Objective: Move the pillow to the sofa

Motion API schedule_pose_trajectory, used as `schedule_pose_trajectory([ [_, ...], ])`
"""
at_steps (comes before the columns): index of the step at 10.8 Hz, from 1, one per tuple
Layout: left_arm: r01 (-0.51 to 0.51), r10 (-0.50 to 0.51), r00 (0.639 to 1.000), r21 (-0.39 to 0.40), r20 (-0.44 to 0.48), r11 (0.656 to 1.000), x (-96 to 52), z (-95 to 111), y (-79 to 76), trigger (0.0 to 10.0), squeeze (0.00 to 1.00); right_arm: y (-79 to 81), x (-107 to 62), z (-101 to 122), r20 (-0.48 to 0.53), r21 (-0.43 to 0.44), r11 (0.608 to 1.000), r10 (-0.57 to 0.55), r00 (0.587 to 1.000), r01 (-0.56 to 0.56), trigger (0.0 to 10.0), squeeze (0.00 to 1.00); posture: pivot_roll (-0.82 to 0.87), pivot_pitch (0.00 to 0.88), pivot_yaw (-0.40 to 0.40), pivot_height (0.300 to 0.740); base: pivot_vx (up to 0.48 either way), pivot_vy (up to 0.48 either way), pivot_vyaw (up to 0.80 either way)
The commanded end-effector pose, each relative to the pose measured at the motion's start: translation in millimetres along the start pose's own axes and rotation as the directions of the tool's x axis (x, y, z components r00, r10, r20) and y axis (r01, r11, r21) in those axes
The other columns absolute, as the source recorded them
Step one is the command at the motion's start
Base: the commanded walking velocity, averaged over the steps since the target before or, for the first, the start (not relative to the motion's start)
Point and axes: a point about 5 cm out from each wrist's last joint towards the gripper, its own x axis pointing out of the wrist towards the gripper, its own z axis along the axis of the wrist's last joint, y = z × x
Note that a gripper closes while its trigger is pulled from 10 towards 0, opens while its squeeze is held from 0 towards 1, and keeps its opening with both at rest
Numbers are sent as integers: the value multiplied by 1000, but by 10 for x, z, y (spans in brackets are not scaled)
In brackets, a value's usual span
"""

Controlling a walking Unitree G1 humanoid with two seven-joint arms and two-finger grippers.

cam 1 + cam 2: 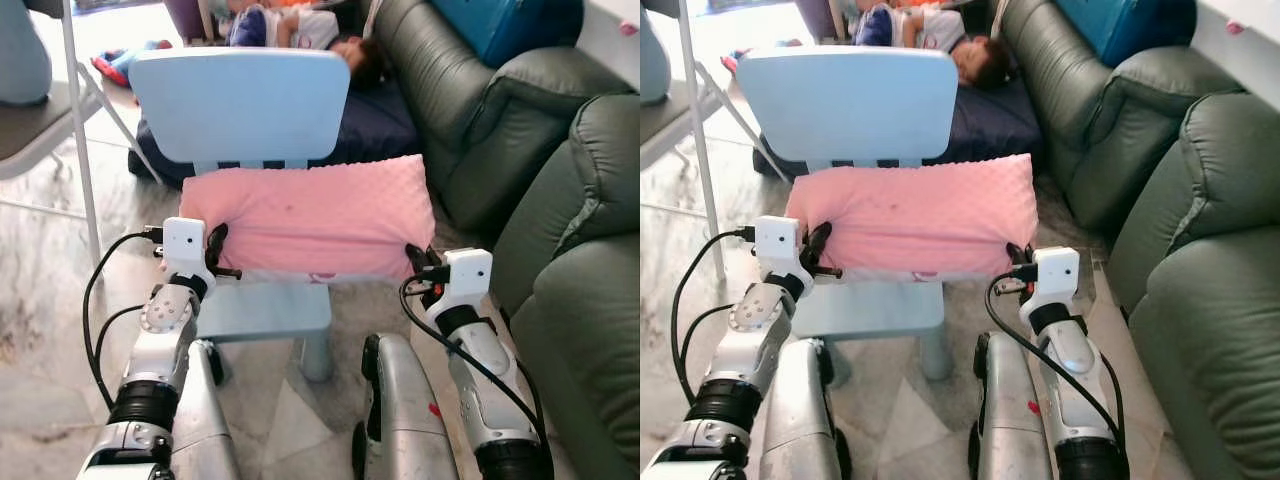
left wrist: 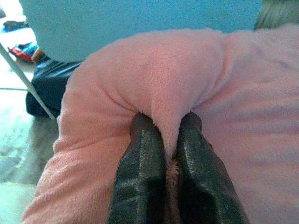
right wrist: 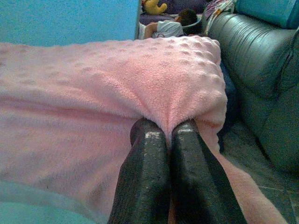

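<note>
From our head views, the black tips of our left gripper (image 1: 214, 252) and right gripper (image 1: 417, 262) are hidden in the ends of the pink pillow (image 1: 315, 215), which is held up between them above the seat of the blue chair (image 1: 240, 105). Our wrist views show more: each gripper's fingers (image 2: 140, 172) are squeezed tight on a fold of pillow. The green sofa (image 1: 560, 250) sits just past our right gripper.

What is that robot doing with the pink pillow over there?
It has pinched the pink pillow at both ends: the left hand and the right hand are each shut on a fold of it. The pillow is held up off the seat of a small light blue chair. The green sofa stands to the robot's right.
</note>
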Motion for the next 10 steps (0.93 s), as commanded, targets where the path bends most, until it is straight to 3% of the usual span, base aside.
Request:
schedule_pose_trajectory([
  [1, 4, -3, 1000, 18, -19, 1000, 3, -19, 67, 10000, 0, -27, 3, 76, 23, 7, 1000, -15, 1000, 15, 10000, 0, -74, 0, -35, 558, 0, 0, 0],
  [2, 13, -14, 1000, -27, -26, 1000, 17, -15, 87, 10000, 0, -27, 7, 80, 19, 9, 1000, -13, 1000, 13, 10000, 0, -75, 0, -35, 578, 0, 0, 0],
  [10, 8, -8, 1000, -24, -10, 1000, 93, 31, 42, 10000, 0, -61, 44, 140, 25, 35, 999, -31, 999, 30, 10000, 0, -84, 0, -35, 723, 0, 0, 0],
])
